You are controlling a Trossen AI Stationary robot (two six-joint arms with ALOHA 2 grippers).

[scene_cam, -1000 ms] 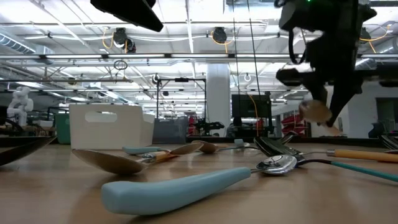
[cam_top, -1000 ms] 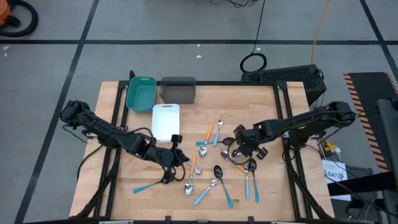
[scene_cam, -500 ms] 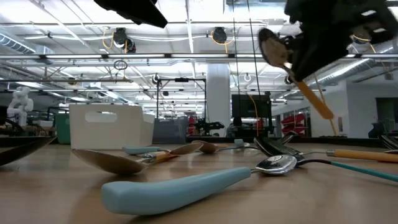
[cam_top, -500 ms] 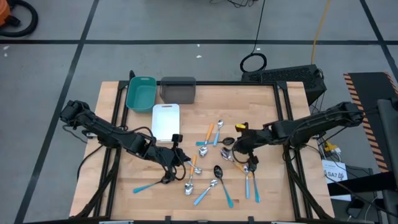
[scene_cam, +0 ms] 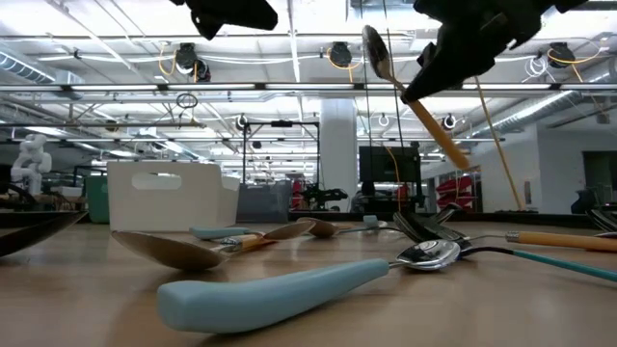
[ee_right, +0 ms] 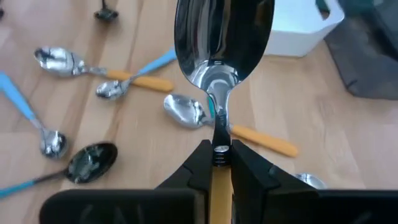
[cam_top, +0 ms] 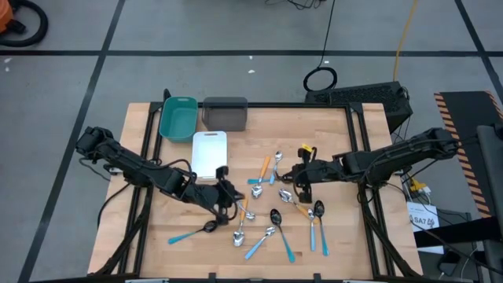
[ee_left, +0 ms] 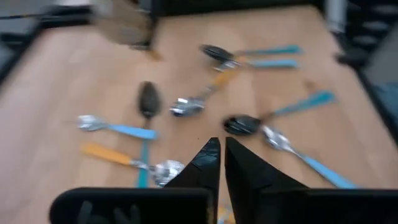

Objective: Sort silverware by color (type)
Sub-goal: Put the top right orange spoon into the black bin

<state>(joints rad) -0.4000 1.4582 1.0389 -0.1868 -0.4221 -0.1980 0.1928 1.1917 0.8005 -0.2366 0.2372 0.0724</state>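
Several small spoons (cam_top: 271, 214) with orange or light-blue handles lie scattered flat on the wooden table, right of the middle. My right gripper (cam_top: 292, 179) hovers over them, shut on an orange-handled spoon (ee_right: 221, 43) with a shiny silver bowl; the low view also shows this spoon (scene_cam: 410, 92) in the air. My left gripper (cam_top: 229, 192) is shut above the table left of the pile, and its wrist view shows the fingers (ee_left: 208, 163) together with nothing visible between them. My right gripper pinches the spoon between its two fingers (ee_right: 198, 163) where the orange handle meets the metal neck (ee_right: 219, 146). The handle runs back between the fingers and the bowl sticks out ahead of them. The spoon is lifted clear and tilted, with the bowl (scene_cam: 376, 50) higher than the handle end (scene_cam: 453, 154).
A teal tray (cam_top: 178, 118), a grey tray (cam_top: 225, 114) and a white tray (cam_top: 210, 152) stand at the table's far left part. One blue-handled spoon (cam_top: 189, 233) lies apart near the left near corner. Bare wood shows along the near edge and far right.
My right gripper has raised the orange-handled spoon off the pile and moved a little toward the table's left. It has turned from pointing down to about halfway between down and level, so the spoon's bowl has swung from hanging low to pointing up. My left gripper has shifted slightly toward the pile.
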